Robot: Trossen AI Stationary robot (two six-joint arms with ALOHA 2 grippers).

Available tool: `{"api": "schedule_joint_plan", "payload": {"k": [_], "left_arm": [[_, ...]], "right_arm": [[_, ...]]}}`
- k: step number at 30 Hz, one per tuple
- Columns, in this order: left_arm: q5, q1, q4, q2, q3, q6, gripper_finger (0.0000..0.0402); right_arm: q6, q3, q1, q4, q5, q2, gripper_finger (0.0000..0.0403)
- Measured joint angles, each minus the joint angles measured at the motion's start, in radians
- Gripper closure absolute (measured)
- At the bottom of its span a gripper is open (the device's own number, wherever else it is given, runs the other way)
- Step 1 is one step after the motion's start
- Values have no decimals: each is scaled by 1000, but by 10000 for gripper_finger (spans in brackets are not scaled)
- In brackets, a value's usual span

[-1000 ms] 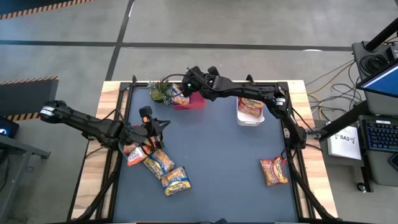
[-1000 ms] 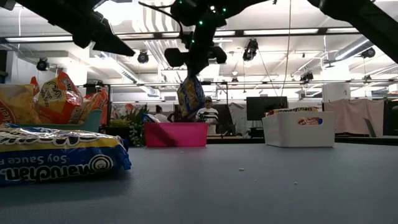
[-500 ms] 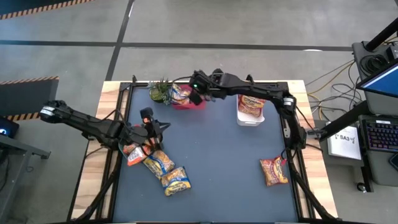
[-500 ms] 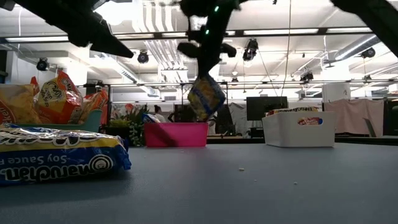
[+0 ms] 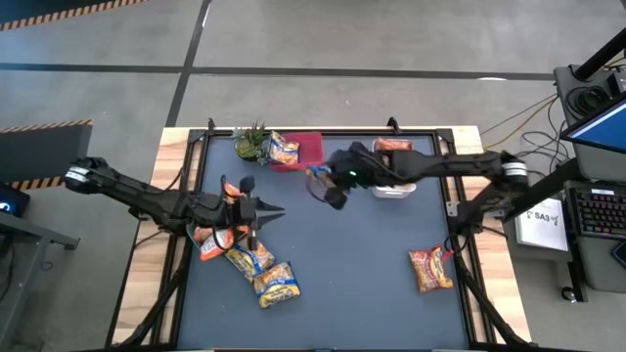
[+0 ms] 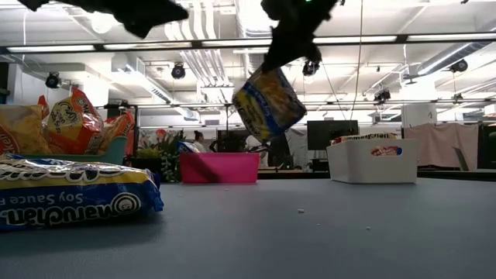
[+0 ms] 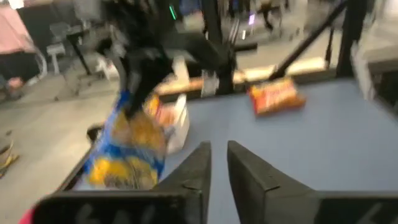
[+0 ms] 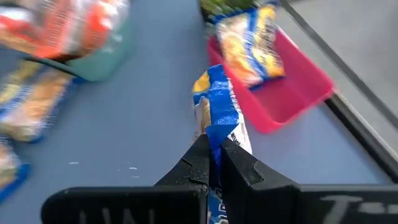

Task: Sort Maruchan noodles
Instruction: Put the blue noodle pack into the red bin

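right gripper pinching a yellow-and-blue packet in the air, mid-table.

right fingers pressed tight on the packet's edge; it hangs tilted, clear of the mat, just off the open side of the pink bin, where another yellow-and-blue packet lies. white bin sits beneath the arm. left gripper hovers over the pile of packets at the left edge, fingers a narrow slit apart, nothing between them. lone red packet near the right edge; centre of mat open.
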Motion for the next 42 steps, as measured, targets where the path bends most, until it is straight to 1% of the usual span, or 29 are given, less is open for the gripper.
{"api": "schedule_joint_plan", "payload": {"k": [4, 9, 12, 14, 15, 17, 20, 24, 26, 32, 37, 40, 42], "left_arm": [[12, 11, 157, 65, 0, 11, 314], [12, 52, 366, 209, 0, 21, 231], [11, 85, 489, 302, 0, 56, 187], [11, 115, 544, 353, 1, 78, 163], [16, 133, 551, 377, 3, 79, 154], [59, 177, 552, 424, 14, 65, 144], [139, 236, 556, 491, 43, 43, 143], [276, 289, 546, 572, 94, 61, 153], [309, 308, 538, 600, 115, 60, 160], [311, 328, 525, 638, 128, 52, 177], [312, 331, 511, 647, 131, 51, 201], [312, 331, 505, 648, 131, 54, 222], [312, 331, 506, 648, 131, 55, 245]], "right_arm": [[5, -196, 33, 222, -44, -118, 392], [9, -372, 50, 422, -93, -205, 392], [6, -433, 51, 492, -135, -230, 392], [6, -456, 51, 510, -141, -235, 392], [4, -464, 53, 510, -143, -236, 392], [-9, -472, 53, 509, -143, -236, 392], [-25, -474, 53, 510, -147, -236, 392], [-57, -471, 53, 509, -163, -236, 392], [-69, -468, 53, 509, -167, -236, 392], [-98, -468, 53, 510, -193, -236, 392], [-119, -469, 53, 509, -195, -236, 392], [-128, -470, 53, 509, -194, -236, 392], [-128, -470, 53, 510, -194, -236, 392]]}}
